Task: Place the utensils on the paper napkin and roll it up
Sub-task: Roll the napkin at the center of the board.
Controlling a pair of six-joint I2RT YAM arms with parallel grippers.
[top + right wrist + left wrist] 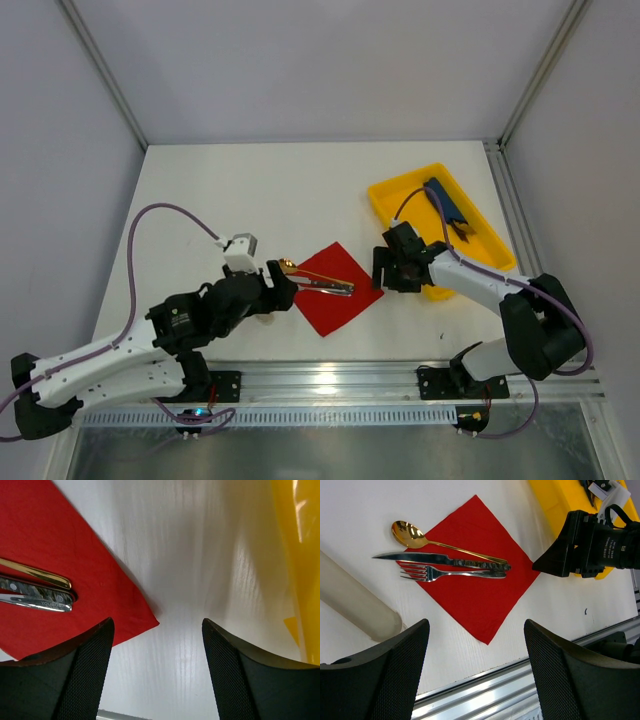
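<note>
The red paper napkin (340, 290) lies flat on the white table, turned like a diamond. A gold spoon (406, 534), a silver knife (420, 557) and a silver fork (427, 573) lie side by side across it, handles on the napkin and heads past its left corner. My left gripper (283, 283) is open and empty just left of the utensil heads; in its wrist view (476, 630) the napkin (480, 585) lies ahead of the jaws. My right gripper (393, 272) is open and empty right of the napkin; its wrist view (157, 627) shows the napkin's corner (75, 555) and the handle ends (45, 600).
A yellow tray (398, 192) stands at the back right with a dark-blue oblong item (447, 207) in it; its edge shows in the right wrist view (300, 555). A pale beige sleeve (355, 602) lies left of the napkin. A metal rail (330, 382) runs along the near table edge.
</note>
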